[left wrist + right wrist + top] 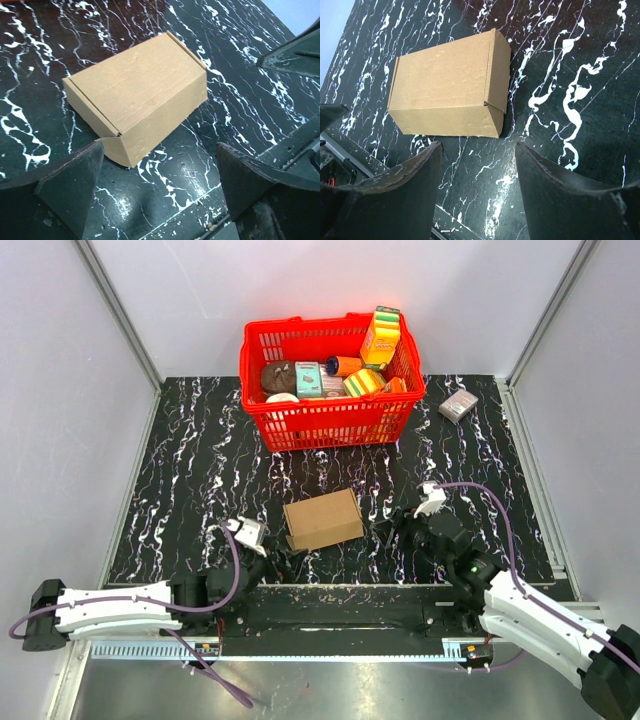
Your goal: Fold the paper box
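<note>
Left gripper [159, 145] agape (paper box [135, 85] near)

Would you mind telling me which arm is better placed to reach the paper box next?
Probably left: the left tool is wide open with the paper box centred just ahead; the right tool is open less wide, with the box off to its side. Neither touches it.

— Was it bright?
— Yes; soft light fell from above; the top view was sharp; the paper box [445, 85] was clear too.
— Anything fuzzy?
— The left gripper's fingers [65, 195] were dark and blurry up close; the black table [165, 200] shone a little there.
</note>
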Action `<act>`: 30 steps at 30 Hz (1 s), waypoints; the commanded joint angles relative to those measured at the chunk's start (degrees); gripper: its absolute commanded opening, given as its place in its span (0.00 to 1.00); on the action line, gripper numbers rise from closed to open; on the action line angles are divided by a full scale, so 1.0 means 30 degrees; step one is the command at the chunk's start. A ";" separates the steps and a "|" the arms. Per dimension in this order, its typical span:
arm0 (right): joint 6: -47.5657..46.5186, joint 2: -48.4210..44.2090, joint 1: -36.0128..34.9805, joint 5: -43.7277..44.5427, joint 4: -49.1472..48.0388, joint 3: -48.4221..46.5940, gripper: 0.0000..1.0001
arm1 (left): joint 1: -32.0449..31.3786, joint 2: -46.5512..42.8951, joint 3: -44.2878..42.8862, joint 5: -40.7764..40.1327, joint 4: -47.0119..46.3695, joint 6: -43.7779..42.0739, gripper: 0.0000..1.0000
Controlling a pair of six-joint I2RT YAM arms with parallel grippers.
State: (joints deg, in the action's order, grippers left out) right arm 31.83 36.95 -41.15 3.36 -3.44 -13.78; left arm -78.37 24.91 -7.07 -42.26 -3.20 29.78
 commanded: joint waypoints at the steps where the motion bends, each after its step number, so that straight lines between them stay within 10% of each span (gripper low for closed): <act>1: -0.0299 0.0427 -0.0084 -0.0444 -0.0141 -0.1089 0.66 | -0.0420 -0.0070 -0.0165 -0.2407 -0.0833 -0.1049 0.99; 18: -0.0269 0.0163 -0.0055 -0.0707 0.0180 -0.1235 0.66 | -0.5078 0.3002 -0.2067 -0.7852 0.3850 0.2494 0.99; 30: -0.0797 -0.0481 -0.0083 -0.0504 0.1734 -0.1706 0.67 | -0.5108 0.0934 -0.0164 -0.7539 -0.0632 -0.0667 0.99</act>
State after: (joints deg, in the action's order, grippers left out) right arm 30.85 36.40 -41.15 1.89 0.82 -16.29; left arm -93.45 31.86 -8.40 -64.27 -0.93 30.87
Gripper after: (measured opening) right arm 0.666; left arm 0.987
